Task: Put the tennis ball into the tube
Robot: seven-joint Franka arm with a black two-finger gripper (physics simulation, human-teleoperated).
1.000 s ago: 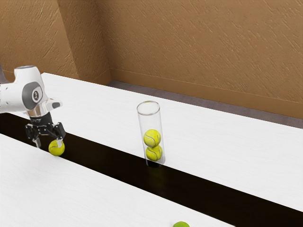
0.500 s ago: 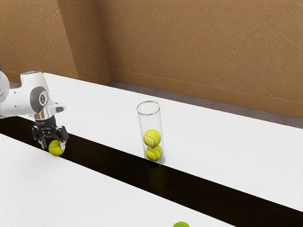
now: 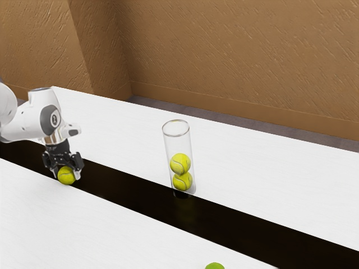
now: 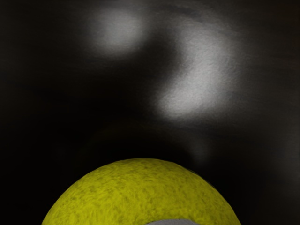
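Your gripper (image 3: 67,174) has its fingers to either side of the tennis ball (image 3: 66,176); you cannot tell whether either fingertip brushes the felt. The ball sits low between those fingers, on the dark band (image 3: 123,188) that crosses the white table (image 3: 84,224). In the wrist view you see its rounded top just under the hand (with a bit of something grey overlapping it).

Go from that ball toward three o'clock in the exterior view and you reach the clear tube (image 3: 167,147), well apart from the gripper and standing upright, its base by the dark band's far edge. Two tennis balls are stacked inside it, the upper ball (image 3: 180,163) resting on the lower ball (image 3: 182,181), with open space above them up to the rim.

At about half past five from the tube, you have part of a green round thing (image 3: 214,265), cut off by the exterior view's lower edge. Out toward twelve, past the table, rises a rough brown wall (image 3: 241,56).
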